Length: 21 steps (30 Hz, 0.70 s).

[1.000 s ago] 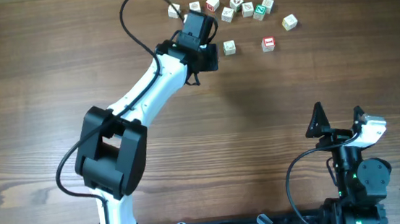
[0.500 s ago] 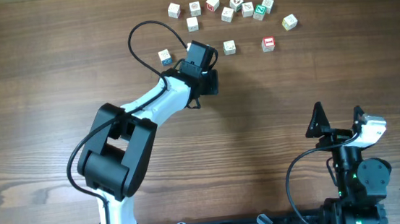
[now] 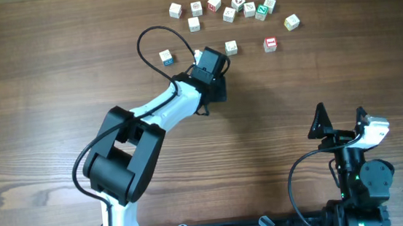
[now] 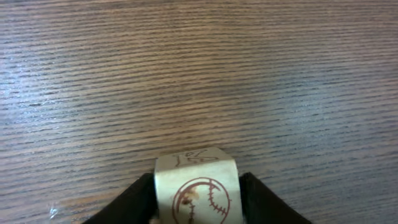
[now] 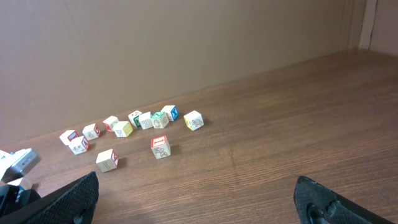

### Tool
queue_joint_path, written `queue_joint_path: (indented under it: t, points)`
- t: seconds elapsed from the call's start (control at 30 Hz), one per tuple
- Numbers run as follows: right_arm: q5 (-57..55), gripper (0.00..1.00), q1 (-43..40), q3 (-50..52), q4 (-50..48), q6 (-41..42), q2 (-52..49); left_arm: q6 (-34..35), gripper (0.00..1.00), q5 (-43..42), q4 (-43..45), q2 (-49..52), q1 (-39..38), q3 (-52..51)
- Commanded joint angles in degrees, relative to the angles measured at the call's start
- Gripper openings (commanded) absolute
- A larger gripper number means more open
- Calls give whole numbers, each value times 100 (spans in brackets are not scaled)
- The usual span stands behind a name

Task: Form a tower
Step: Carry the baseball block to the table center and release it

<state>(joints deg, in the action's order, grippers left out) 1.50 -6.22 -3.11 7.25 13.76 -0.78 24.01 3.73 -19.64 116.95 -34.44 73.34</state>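
Well, nothing is stacked yet – just one cube with a baseball print, on or just above the bare table, I can't say which, a little short of the loose cubes. Around it the left gripper has a finger against each side; pinching or letting go, I cannot tell. Far off, the right gripper waits, jaws spread wide, nothing in them. Danger here: a finger drags as it parts, the cube twists or tips, and anything stacked on it leans and topples
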Motion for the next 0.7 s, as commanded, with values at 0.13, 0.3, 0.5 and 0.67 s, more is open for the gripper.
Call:
queue_joint_path:
  t: [0.13,0.3,0.5,0.67]
  points:
    - [76,100,-24,-28,-15,-15,35,17,100,197,-72,42,9,-109]
    - [76,100,-24,-28,-15,-15,35,-170,100,197,-404,-922,9,-72]
    - [76,100,-24,-28,-15,-15,35,-170,100,201,-1311,-2599,9,-72]
    - [76,100,-24,-28,-15,-15,35,-168,100,586,-2258,-3578,9,-74]
